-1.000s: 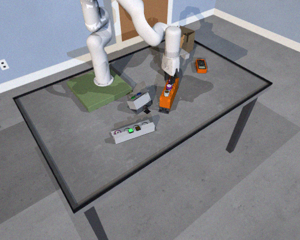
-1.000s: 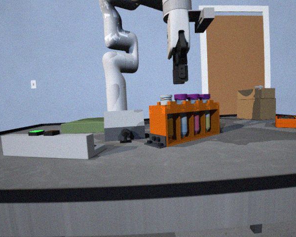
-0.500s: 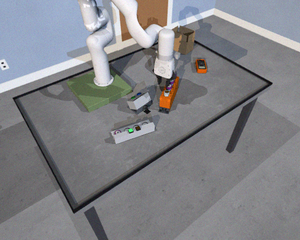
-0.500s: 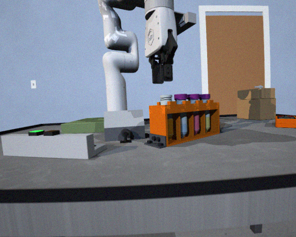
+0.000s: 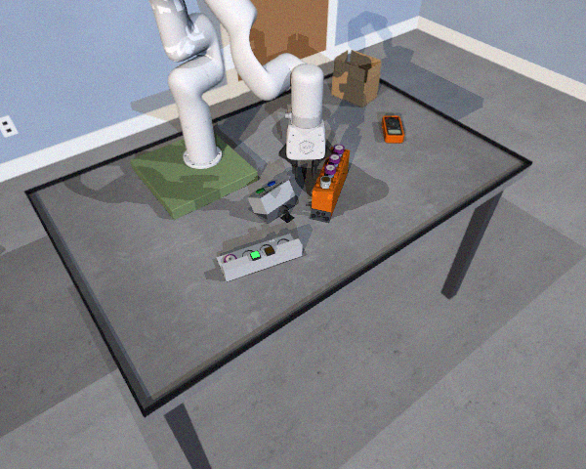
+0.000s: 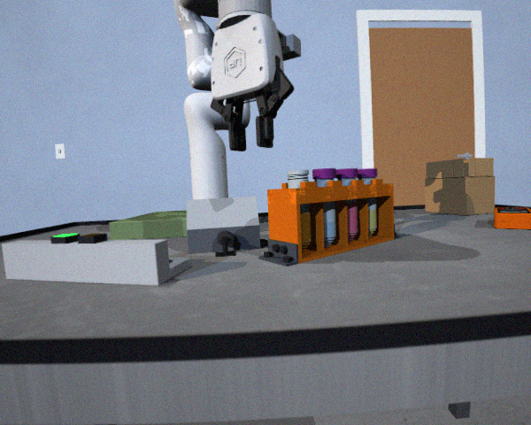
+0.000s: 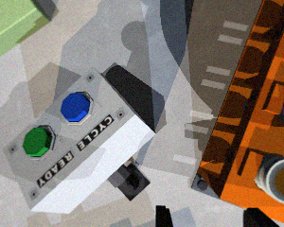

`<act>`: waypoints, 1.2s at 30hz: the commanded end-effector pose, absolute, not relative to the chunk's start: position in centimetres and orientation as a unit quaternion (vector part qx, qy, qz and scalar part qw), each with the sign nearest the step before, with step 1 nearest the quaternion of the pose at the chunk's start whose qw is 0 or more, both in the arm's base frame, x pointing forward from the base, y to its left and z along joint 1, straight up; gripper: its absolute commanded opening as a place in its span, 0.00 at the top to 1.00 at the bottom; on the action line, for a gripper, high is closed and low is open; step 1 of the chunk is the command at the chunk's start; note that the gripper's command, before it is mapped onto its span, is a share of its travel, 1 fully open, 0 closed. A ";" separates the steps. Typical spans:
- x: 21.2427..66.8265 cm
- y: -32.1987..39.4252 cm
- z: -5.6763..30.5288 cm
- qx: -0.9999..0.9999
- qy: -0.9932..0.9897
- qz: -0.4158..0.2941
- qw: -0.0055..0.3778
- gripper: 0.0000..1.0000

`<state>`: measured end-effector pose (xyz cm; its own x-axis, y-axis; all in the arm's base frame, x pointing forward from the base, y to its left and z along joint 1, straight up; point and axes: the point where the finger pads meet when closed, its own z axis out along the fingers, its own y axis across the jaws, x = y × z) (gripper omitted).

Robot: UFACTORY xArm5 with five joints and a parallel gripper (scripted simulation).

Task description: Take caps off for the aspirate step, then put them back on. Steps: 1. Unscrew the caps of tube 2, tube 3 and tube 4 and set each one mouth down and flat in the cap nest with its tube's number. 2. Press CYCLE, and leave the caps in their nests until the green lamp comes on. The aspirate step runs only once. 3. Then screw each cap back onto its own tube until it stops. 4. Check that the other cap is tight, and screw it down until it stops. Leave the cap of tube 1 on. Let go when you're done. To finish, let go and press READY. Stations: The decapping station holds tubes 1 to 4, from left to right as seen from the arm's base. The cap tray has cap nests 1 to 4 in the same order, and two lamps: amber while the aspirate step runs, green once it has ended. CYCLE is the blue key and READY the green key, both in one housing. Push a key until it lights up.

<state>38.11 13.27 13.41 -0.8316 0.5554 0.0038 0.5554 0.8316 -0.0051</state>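
Observation:
The orange decapping station (image 5: 323, 196) (image 6: 284, 210) (image 7: 256, 142) holds four tubes. Three carry purple caps (image 5: 333, 158) (image 6: 347, 173). The end tube (image 5: 325, 182) (image 6: 297, 175) (image 7: 281, 180) nearest the cap tray has a bare threaded mouth. The grey cap tray (image 5: 263, 265) (image 6: 82, 260) holds one purple cap (image 5: 229, 258) in an end nest. Its green lamp (image 5: 255, 254) (image 6: 65, 237) is lit and the lamp beside it (image 5: 269, 250) is dark. The key housing (image 5: 278, 199) (image 6: 222, 220) shows the blue CYCLE key (image 7: 76, 107) and the green READY key (image 7: 37, 141). My gripper (image 5: 303, 174) (image 6: 250, 137) is open and empty, high between housing and station.
A cardboard box (image 5: 356, 78) (image 6: 460, 185) stands at the back of the table. An orange meter (image 5: 393, 128) (image 6: 513, 217) lies beyond the station. The arm stands on a green base plate (image 5: 182, 187) (image 6: 147, 224).

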 end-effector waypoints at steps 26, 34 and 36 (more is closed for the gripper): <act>40.5 -3.1 13.5 -0.101 -0.995 -0.001 -0.001 0.54; 41.1 -8.0 13.5 -0.101 -0.995 0.000 -0.001 0.54; 41.3 -9.3 13.5 -0.101 -0.995 0.000 -0.001 0.54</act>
<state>40.65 -6.42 13.46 -0.9789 0.2044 -0.0008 0.2044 0.9789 0.0000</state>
